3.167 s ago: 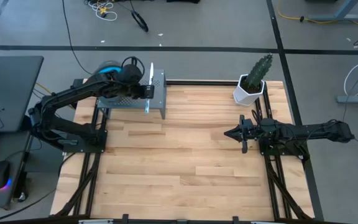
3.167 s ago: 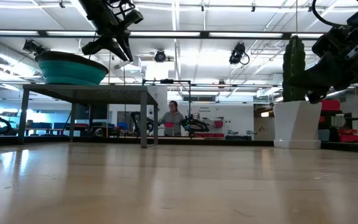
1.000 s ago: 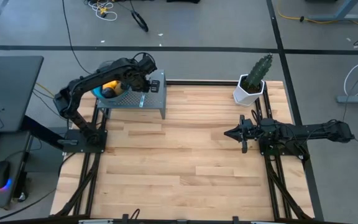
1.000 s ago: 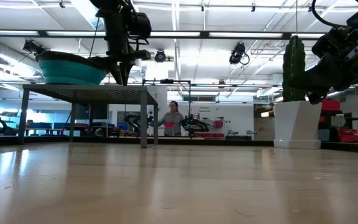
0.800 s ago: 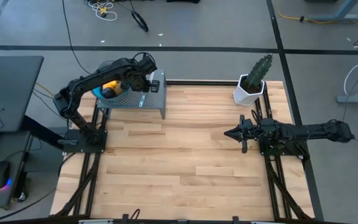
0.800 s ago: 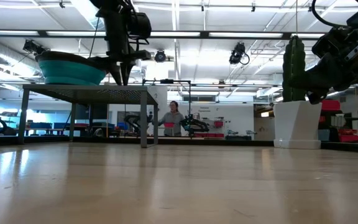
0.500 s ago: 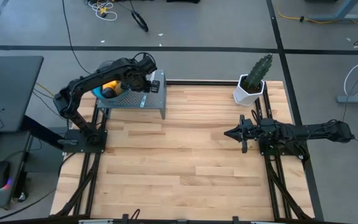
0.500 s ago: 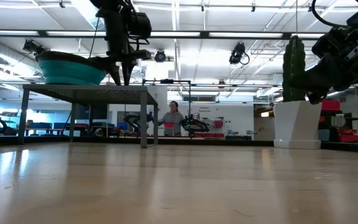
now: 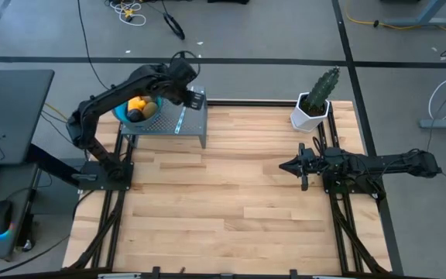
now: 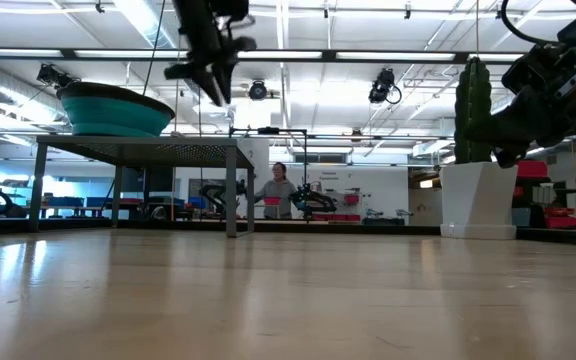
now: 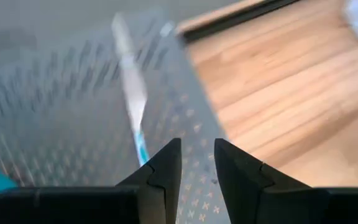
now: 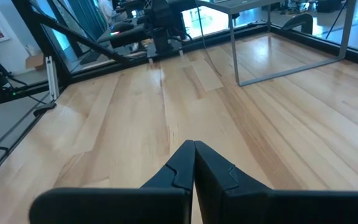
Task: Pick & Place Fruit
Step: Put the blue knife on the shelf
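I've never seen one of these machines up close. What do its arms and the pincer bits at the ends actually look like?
Both arms are dark, nearly black, built from jointed segments. The left end effector has two wedge-shaped black fingers; the right end effector has the same pair. No markings show.

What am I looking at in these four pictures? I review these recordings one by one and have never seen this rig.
It is a robot with two dark arms at a wooden table, each ending in two fingers. One camera looks straight down, one sits at table height, and one rides on each wrist.

Seen from above, the left gripper hovers over a small grey perforated stand at the table's back left corner. Its fingers are slightly apart and hold nothing. Below them, a slim white-and-blue stick lies on the stand. Beside it, a teal bowl holds the toy fruit: a yellow-orange piece and darker ones.

The right gripper waits on the right, fingers shut and empty. A green cactus in a white pot stands behind it.
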